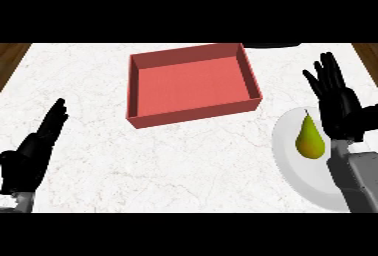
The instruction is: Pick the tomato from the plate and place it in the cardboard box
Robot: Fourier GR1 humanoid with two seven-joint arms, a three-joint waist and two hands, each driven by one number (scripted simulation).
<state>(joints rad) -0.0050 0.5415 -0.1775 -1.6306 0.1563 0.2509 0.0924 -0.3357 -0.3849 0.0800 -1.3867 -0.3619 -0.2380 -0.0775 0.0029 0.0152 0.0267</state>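
Observation:
On the white plate [289,160] at the right lies a yellow-green pear [310,139], stem pointing away from me; I see no tomato. The reddish open box [193,84] stands on the counter at the upper middle, with nothing inside. My right hand [341,107] is open with straight fingers, just right of the pear and over the plate's far right side, not touching the fruit. At the lower left my left hand [35,150] rests open, fingers pointing away.
The white marble counter [184,165] spans the view, with brown wooden strips [11,57] at the top left and top right corners. A dark object [272,45] shows at the top edge behind the box.

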